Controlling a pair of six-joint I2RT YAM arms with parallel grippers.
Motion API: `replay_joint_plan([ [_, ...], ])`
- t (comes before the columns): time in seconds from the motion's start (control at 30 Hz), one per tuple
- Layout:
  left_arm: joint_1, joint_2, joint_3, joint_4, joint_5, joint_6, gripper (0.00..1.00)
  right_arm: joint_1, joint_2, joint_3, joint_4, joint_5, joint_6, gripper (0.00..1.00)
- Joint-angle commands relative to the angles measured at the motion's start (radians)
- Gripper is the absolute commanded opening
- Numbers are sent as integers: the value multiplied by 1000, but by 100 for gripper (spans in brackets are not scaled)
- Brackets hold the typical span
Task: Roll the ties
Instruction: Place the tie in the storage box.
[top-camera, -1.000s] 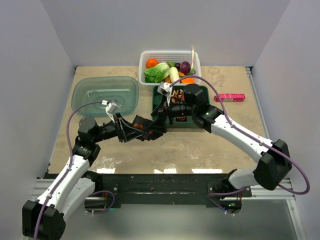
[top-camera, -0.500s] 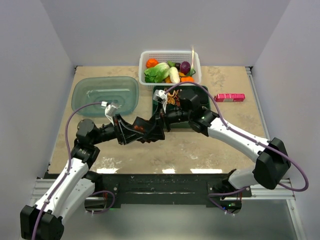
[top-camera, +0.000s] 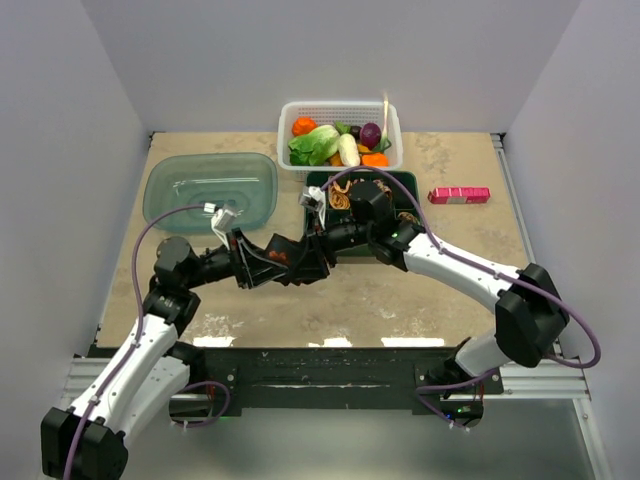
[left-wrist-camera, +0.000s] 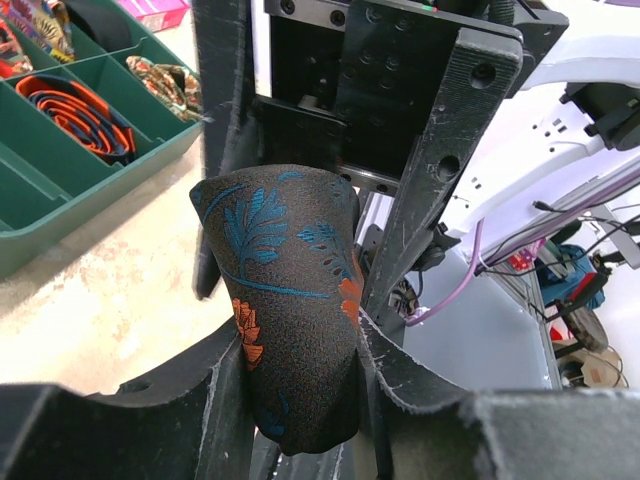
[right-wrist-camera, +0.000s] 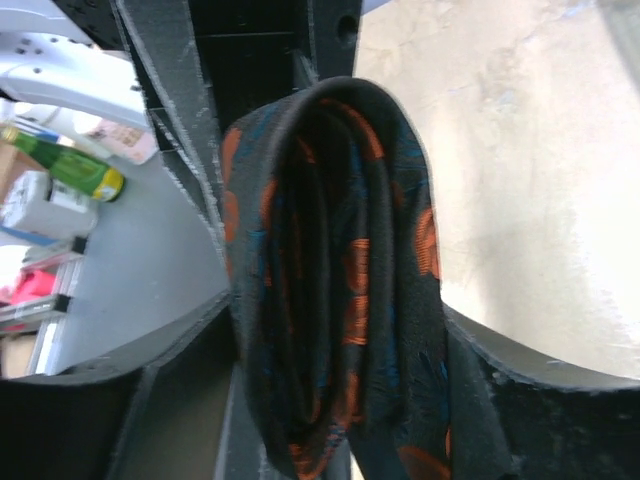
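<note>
A black tie with orange and blue leaf print is rolled into a flat coil and held in the air in front of the green tray. My left gripper is shut on one end of the coil. My right gripper is closing on the same coil from the opposite side. The two grippers meet nose to nose in the top view, left and right. Rolled ties lie in the tray's compartments: an orange and navy spiral, a tan patterned one, and others.
A white basket of vegetables stands behind the tray. A teal plastic tub sits at the back left. A pink rectangular box lies right of the tray. The right arm's forearm crosses the tray's front edge.
My right gripper has come off the tray, moved left and toward the near edge, and is closing on the coil held by my left gripper. The left arm has barely moved.
</note>
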Motion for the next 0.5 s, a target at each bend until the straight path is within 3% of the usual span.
replay_joint_plan([
  [0.0,-14,0,11,53,-24,-3,32,9,32,-5,60,-35,37,63],
  [0.1,-17,2,13,39,-41,9,32,12,52,-1,72,-44,51,50],
  [0.2,-17,2,14,24,-62,24,32,13,70,9,71,-52,57,29],
  [0.3,-17,9,13,8,-84,46,33,13,96,13,66,-47,55,19],
  [0.47,-17,40,-1,-3,-119,67,36,15,147,28,51,-40,54,10],
])
